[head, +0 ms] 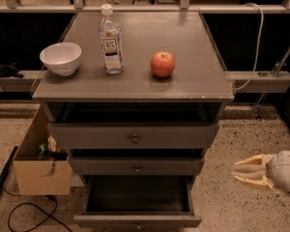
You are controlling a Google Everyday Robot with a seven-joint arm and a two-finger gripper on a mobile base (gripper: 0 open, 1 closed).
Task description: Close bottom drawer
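Note:
The bottom drawer of the grey cabinet stands pulled out, dark inside, with its narrow front panel at the lower edge of the camera view. Above it are the middle drawer front and the taller top drawer front with a round knob. My gripper is at the lower right, beside the cabinet and level with the middle drawer. Its pale fingers point left and lie pressed together, shut on nothing. It touches no drawer.
On the cabinet top stand a white bowl, a water bottle and a red apple. A cardboard box with items sits on the floor at the left. Cables lie on the speckled floor.

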